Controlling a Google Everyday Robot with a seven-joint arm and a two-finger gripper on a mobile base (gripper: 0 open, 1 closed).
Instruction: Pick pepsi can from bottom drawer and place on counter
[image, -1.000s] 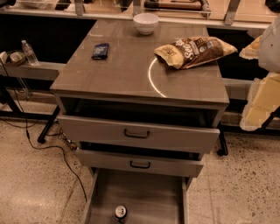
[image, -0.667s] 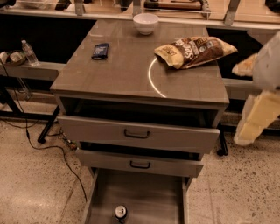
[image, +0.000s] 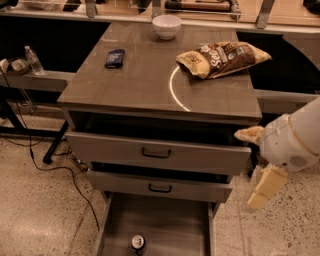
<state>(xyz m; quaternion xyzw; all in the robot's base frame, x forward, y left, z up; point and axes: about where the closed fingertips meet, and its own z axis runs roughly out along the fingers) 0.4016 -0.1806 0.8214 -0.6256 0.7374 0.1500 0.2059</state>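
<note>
The pepsi can (image: 138, 243) stands upright on the floor of the bottom drawer (image: 170, 225), close to the drawer's front-left part, with its silver top facing up. The drawer is pulled out fully beneath two handled drawers (image: 157, 152), both partly open. The gripper (image: 251, 167) hangs to the right of the cabinet, level with those handled drawers, well apart from the can and higher than it. Its two cream fingers (image: 265, 187) are spread wide with nothing between them. On the table (image: 135, 85) above lie a chip bag (image: 222, 58), a white bowl (image: 166, 26) and a dark packet (image: 115, 58).
</note>
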